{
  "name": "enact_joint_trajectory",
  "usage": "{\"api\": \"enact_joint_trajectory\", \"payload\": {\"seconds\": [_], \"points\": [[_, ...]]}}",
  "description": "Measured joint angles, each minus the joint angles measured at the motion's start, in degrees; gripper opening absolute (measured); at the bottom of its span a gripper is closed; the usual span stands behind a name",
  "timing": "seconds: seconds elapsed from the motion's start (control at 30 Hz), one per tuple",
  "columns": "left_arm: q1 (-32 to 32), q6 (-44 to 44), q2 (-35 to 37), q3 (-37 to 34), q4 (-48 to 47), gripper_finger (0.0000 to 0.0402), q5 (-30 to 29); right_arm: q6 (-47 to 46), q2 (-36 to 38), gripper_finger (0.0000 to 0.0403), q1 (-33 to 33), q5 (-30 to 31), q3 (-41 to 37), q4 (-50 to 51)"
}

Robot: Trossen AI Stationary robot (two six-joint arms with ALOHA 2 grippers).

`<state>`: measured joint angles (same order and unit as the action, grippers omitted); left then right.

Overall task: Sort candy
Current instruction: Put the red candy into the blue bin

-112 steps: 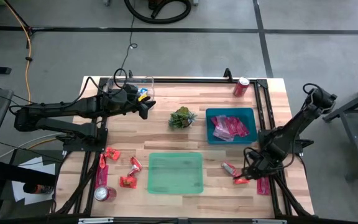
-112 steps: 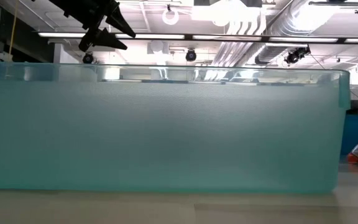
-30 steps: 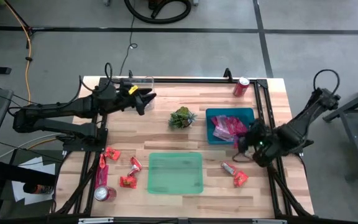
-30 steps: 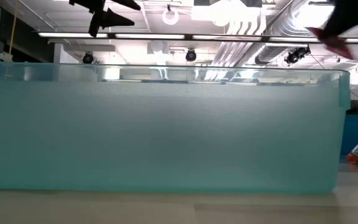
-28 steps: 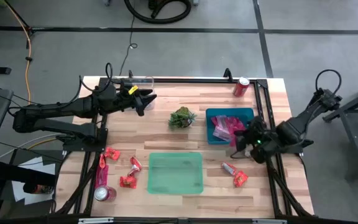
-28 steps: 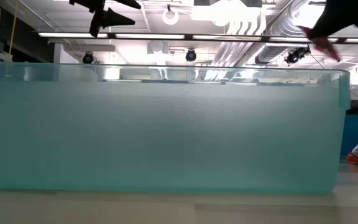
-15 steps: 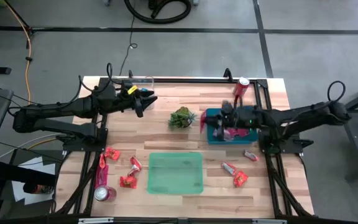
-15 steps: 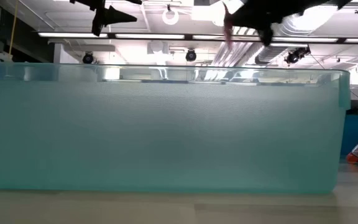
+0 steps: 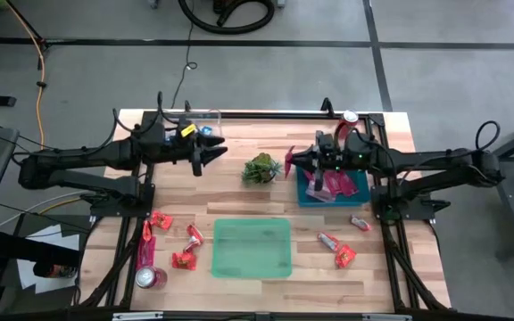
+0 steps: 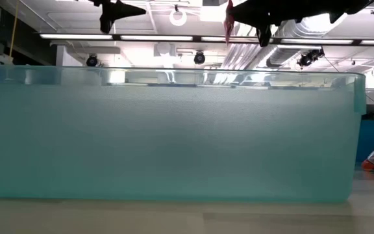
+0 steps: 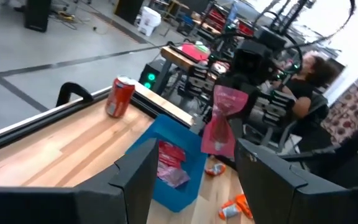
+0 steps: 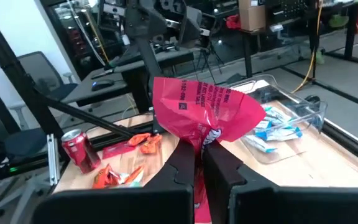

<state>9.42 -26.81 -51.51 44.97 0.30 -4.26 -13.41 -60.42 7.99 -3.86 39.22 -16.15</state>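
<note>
Right gripper (image 9: 294, 159) pinched on a pink candy wrapper (image 12: 204, 115), held in the air between blue bin (image 9: 360, 189) and plant (image 9: 261, 168). Left gripper (image 9: 211, 153) half open, empty, near clear tray (image 9: 205, 118).

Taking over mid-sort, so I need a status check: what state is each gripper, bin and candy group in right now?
right gripper: shut on pink candy, raised beside blue bin
left gripper: open, empty, near clear bin
blue bin: holds pink candies
green bin: no candy seen inside
clear bin: holds blue-and-white candies
red-orange candies: loose on table
</note>
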Motion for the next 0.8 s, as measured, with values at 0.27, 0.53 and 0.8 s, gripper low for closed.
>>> {"api": "enact_joint_trajectory", "payload": {"seconds": [0.27, 0.53, 0.8], "points": [[-2.72, 3.41, -0.02, 0.0, -0.02, 0.02, 0.79, 0.81, 0.05, 0.0, 0.0, -0.91, 0.0, -0.78], [-5.15, 3.42, -0.02, 0.0, -0.84, 0.02, 0.76, -6.38, 10.83, 0.0, 0.0, 2.25, 0.02, 33.37], [-5.41, 3.55, -0.26, 0.0, -0.41, 0.02, -0.2, -23.76, 18.0, 0.0, 0.02, 10.48, -3.24, 57.44]]}}
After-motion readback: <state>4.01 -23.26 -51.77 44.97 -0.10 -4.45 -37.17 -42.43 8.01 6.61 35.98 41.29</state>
